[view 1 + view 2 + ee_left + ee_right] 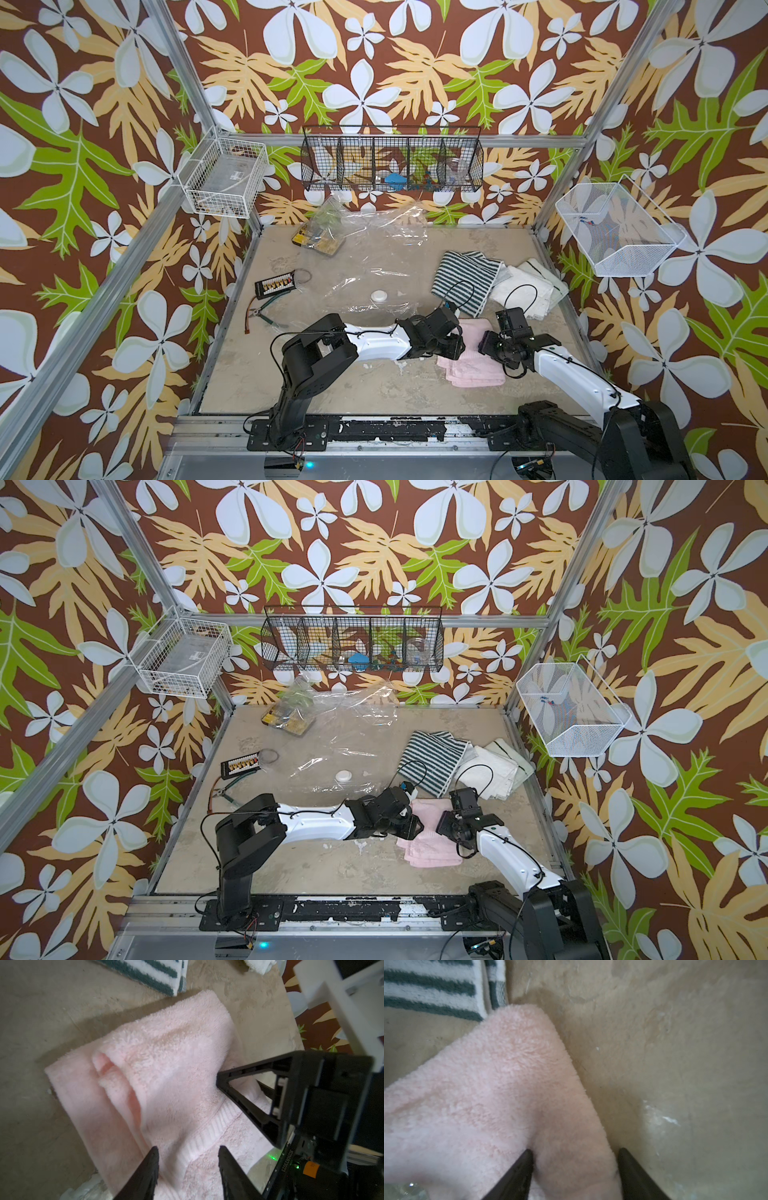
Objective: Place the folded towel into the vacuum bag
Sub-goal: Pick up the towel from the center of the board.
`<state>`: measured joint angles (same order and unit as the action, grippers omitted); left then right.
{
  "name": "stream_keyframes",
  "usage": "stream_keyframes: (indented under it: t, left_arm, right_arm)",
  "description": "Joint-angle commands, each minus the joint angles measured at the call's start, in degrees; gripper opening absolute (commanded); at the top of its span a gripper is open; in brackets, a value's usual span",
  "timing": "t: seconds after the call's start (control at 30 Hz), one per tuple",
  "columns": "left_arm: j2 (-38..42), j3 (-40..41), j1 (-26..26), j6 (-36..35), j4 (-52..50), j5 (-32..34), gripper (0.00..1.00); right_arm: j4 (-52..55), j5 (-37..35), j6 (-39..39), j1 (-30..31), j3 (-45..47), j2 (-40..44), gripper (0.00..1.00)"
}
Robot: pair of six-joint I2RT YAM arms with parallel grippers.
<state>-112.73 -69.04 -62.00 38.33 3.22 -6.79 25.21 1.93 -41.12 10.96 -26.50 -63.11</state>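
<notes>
The folded towel (471,365) (432,850) is pink and fluffy and lies at the front right of the table. Both arms meet over it. My left gripper (189,1148) (459,349) comes in from the left, its fingers closing on the ribbed edge band of the towel (166,1064). My right gripper (576,1150) (482,345) is closing on a thick bulging fold at the towel's (498,1084) other edge. The cloth between them is humped up. The vacuum bag (374,257) (345,737) lies flat across the middle of the table behind the arms, with its round white valve cap (379,296) facing up.
A green-and-white striped towel (463,276) and a white towel (525,286) lie just behind the pink one. Pliers (262,313), a black connector board (276,284) and a yellow box (318,241) sit at the left. Wire baskets (392,164) hang on the walls.
</notes>
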Motion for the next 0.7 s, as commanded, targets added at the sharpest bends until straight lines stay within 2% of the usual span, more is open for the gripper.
stream_keyframes:
  t: [0.0,0.07,0.17,0.33,0.4,0.53,0.67]
  left_arm:
    - [-2.41,-0.66,-0.05,-0.62,0.97,-1.07,0.47]
    - [-3.6,-0.32,0.01,-0.31,1.62,-1.49,0.47]
    - [-4.58,-0.11,0.03,-0.1,2.22,-1.57,0.46]
    - [-3.81,1.65,0.01,0.26,4.79,-1.15,0.45]
    - [-2.56,2.43,0.03,0.24,5.2,-0.96,0.45]
    - [2.7,6.22,0.03,0.42,5.33,-0.77,0.44]
    - [8.67,10.08,0.03,0.44,5.36,-0.49,0.44]
  right_arm:
    - [0.33,-0.19,1.52,0.36,-1.7,1.78,0.41]
    - [1.73,-0.97,2.08,1.94,-3.56,3.66,0.28]
    - [4.21,-2.99,1.77,7.25,-6.51,4.49,0.18]
    - [2.6,-5.18,-5.43,19.94,-8.23,2.13,0.17]
    - [0.8,-5.87,-7.81,22.7,-7.37,-0.29,0.17]
    - [-3.76,-6.39,-9.07,23.05,-3.61,-3.16,0.16]
    - [-3.64,-8.52,-7.04,23.03,-3.71,-5.27,0.16]
